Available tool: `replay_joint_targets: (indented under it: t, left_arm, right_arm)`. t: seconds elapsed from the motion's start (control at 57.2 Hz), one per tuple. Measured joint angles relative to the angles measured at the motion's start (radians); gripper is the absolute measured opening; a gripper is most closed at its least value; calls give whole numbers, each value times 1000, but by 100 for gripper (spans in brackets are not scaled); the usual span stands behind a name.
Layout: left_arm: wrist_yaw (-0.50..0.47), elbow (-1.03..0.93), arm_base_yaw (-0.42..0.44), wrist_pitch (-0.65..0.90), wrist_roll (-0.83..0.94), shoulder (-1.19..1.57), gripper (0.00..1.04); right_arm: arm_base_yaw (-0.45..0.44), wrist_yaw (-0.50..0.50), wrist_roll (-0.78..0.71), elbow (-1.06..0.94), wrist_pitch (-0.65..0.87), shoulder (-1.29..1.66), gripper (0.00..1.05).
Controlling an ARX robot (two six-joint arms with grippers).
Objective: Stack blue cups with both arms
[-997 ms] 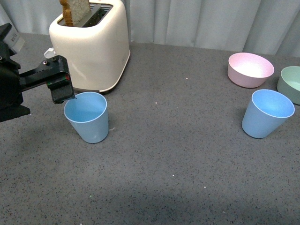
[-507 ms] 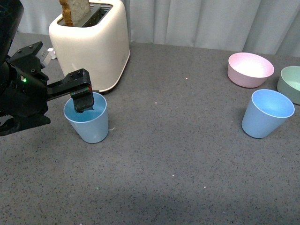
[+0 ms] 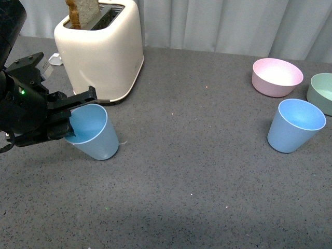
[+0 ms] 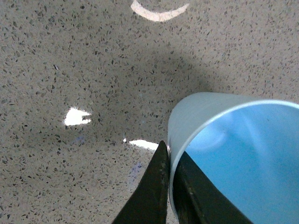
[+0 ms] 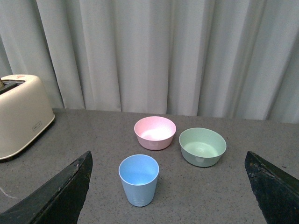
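One blue cup [image 3: 93,132] is at the left, in front of the toaster, tilted toward the left. My left gripper [image 3: 66,126] is shut on its rim, one finger inside and one outside; the left wrist view shows the rim [image 4: 171,144] pinched between the black fingers [image 4: 152,186]. The second blue cup [image 3: 295,125] stands upright at the right, near the bowls; it also shows in the right wrist view [image 5: 138,179]. My right gripper [image 5: 170,196] is open and empty, well back from that cup, and does not show in the front view.
A cream toaster [image 3: 101,46] with a slice of toast stands at the back left. A pink bowl [image 3: 277,77] and a green bowl [image 3: 322,92] sit at the back right, just behind the second cup. Grey curtains hang behind the table.
My left gripper came in from the left, dropped over the cup's rim and shut on it. The cup has tipped from upright to leaning left.
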Motion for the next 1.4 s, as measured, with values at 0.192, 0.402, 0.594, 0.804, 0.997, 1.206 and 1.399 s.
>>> replay_joint_targets:
  t: [0.192,0.402,0.594,0.804,0.997,1.206,1.399]
  left_arm:
    - [-16,19,-38,-18,4,-34,4]
    - [-39,84,-120,-43,4,-32,4]
    - [-43,188,-220,-82,-8,49,4]
    - [-29,291,-299,-108,-35,141,4]
    - [-36,383,-343,-152,-53,196,4]
    - [-66,439,-363,-211,-49,236,4]
    - [-61,475,-364,-257,-55,254,4]
  right_arm:
    - [0,0,0,0,0,0,95]
    - [0,0,0,0,0,0,95]
    - [0,0,0,0,0,0,95]
    - [0,0,0,0,0,0,95]
    - [0,0,0,0,0,0,95]
    - [0,0,0,0,0,0,95]
    - [0,0,0,0,0,0,95]
